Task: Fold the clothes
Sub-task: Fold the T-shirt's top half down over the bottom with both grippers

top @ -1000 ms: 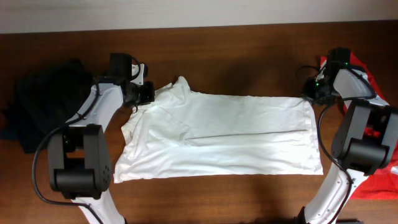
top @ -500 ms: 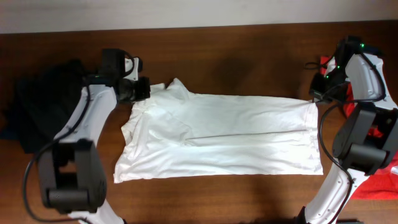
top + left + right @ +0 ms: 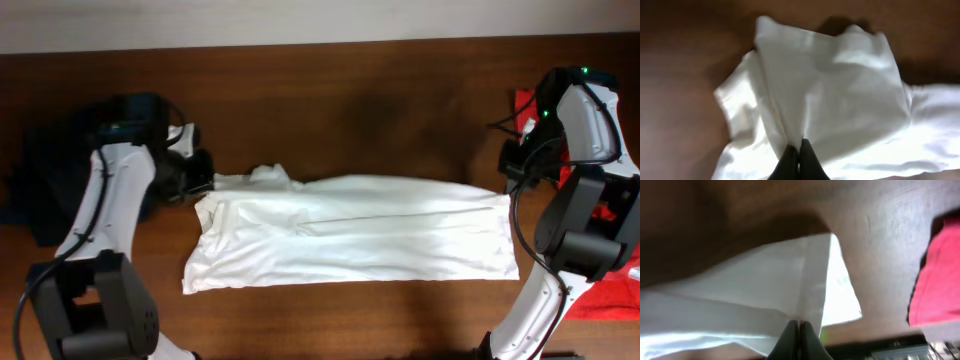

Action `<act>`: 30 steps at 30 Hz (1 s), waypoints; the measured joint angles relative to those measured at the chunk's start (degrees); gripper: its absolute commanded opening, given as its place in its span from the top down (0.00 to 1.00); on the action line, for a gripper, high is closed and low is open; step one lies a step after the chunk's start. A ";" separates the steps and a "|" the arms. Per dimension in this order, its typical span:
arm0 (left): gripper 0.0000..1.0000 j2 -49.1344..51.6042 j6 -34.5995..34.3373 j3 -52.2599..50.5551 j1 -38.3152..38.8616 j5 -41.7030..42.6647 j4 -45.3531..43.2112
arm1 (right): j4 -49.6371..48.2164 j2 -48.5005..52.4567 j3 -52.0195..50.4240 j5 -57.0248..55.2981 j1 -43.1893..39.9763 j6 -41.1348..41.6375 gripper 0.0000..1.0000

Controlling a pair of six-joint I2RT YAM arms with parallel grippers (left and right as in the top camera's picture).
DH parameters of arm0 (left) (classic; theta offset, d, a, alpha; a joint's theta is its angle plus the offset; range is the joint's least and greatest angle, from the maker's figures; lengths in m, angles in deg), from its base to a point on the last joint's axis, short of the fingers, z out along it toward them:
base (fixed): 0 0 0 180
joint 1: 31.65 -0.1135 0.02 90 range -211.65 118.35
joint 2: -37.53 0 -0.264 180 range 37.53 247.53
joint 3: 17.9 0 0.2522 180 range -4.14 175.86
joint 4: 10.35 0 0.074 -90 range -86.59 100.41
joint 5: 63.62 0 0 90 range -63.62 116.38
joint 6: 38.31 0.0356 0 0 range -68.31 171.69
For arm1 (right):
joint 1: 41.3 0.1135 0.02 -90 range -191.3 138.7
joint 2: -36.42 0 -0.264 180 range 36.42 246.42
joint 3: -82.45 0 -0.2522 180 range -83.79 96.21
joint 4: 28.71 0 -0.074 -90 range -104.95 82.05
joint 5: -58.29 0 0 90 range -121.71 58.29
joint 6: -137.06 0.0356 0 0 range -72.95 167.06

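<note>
A white shirt (image 3: 350, 235) lies lengthwise across the brown table, its far edge lifted and drawn toward the front. My left gripper (image 3: 205, 182) is shut on the shirt's far left edge near the collar; in the left wrist view the black fingers (image 3: 800, 152) pinch the white cloth (image 3: 830, 90). My right gripper (image 3: 512, 178) is shut on the shirt's far right corner; in the right wrist view the fingers (image 3: 800, 330) pinch the white hem (image 3: 810, 280).
A dark pile of clothes (image 3: 60, 160) lies at the left edge of the table. A red garment (image 3: 615, 210) lies at the right edge, also in the right wrist view (image 3: 935, 275). Bare brown table (image 3: 380, 100) stretches behind the shirt.
Both grippers have moved toward the front with the shirt's far edge in them. The shirt's back half has come over the front half, so it looks narrower.
</note>
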 measured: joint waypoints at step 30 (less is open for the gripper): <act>0.92 -0.94 4.55 -3.52 -2.56 -2.36 20.35 | -3.85 -13.84 -21.59 -9.22 -3.15 2.71 0.91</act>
